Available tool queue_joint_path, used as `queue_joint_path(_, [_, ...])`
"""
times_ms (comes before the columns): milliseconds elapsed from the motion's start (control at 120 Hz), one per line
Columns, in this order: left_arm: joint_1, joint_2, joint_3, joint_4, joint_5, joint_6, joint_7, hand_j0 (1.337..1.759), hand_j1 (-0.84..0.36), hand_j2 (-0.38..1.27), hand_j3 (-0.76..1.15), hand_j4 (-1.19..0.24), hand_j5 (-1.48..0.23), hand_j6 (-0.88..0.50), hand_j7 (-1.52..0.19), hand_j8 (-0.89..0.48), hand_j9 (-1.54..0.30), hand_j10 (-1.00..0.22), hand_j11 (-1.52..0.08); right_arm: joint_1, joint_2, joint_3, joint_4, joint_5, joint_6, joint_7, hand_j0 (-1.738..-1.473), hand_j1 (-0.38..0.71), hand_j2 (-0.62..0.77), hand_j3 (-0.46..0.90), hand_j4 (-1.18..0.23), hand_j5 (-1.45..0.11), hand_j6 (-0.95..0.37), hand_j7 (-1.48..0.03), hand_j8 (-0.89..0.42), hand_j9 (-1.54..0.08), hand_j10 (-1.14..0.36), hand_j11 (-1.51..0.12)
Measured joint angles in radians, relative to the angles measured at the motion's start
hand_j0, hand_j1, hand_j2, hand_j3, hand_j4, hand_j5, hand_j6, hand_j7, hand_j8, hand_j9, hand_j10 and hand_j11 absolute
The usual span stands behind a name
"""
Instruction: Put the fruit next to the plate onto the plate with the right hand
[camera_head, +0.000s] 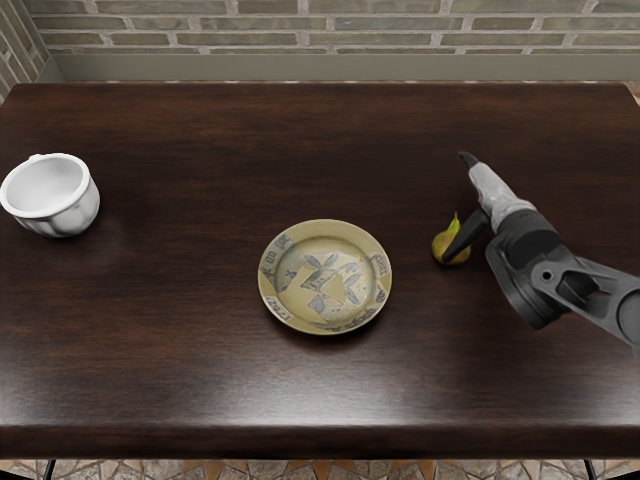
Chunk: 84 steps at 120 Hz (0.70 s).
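Note:
A small yellow-green pear (449, 247) stands on the dark wooden table, a short way right of the patterned plate (325, 276). The plate holds nothing. My right arm comes in from the right edge, and its hand (460, 205) hovers just right of the pear. A grey finger (484, 182) stretches toward the back of the table, while the dark thumb (466, 235) reaches down against the pear's right side. The fingers are spread and do not close around the fruit. The wrist hides the rest of the hand.
A white bowl (50, 194) sits at the far left of the table. A brick wall runs behind the table's back edge.

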Motion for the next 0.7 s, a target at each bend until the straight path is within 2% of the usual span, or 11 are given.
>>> queue_joint_path(142, [0.0,0.0,0.0,0.0,0.0,0.0,0.0,1.658,0.35,0.0,0.0,0.0,0.0,0.0,0.0,0.0,0.0,0.0,0.0,-0.002,0.0,-0.003,0.0,0.0,0.01,0.0,-1.658,-0.28,0.03,0.0,-0.1,-0.16,-0.12,-0.14,-0.1,-0.16,-0.1,-0.16])
queue_joint_path(300, [0.0,0.0,0.0,0.0,0.0,0.0,0.0,1.658,0.35,0.0,0.0,0.0,0.0,0.0,0.0,0.0,0.0,0.0,0.0,-0.002,0.0,-0.004,0.0,0.008,0.033,0.0,-1.658,-0.15,0.2,0.0,-0.24,-0.33,-0.26,-0.32,-0.24,-0.34,-0.24,-0.34])
queue_joint_path(508, [0.0,0.0,0.0,0.0,0.0,0.0,0.0,1.658,0.35,0.0,0.0,0.0,0.0,0.0,0.0,0.0,0.0,0.0,0.0,-0.005,0.001,-0.005,-0.001,0.016,0.042,-0.001,-1.658,-0.02,0.05,0.0,-0.33,-0.44,-0.34,-0.43,-0.33,-0.45,-0.33,-0.45])
queue_joint_path(700, [0.0,0.0,0.0,0.0,0.0,0.0,0.0,1.658,0.35,0.0,0.0,0.0,0.0,0.0,0.0,0.0,0.0,0.0,0.0,-0.015,0.0,-0.005,0.0,0.017,0.045,-0.001,-1.657,0.06,-0.04,0.0,-0.37,-0.5,-0.38,-0.49,-0.34,-0.5,-0.37,-0.5])
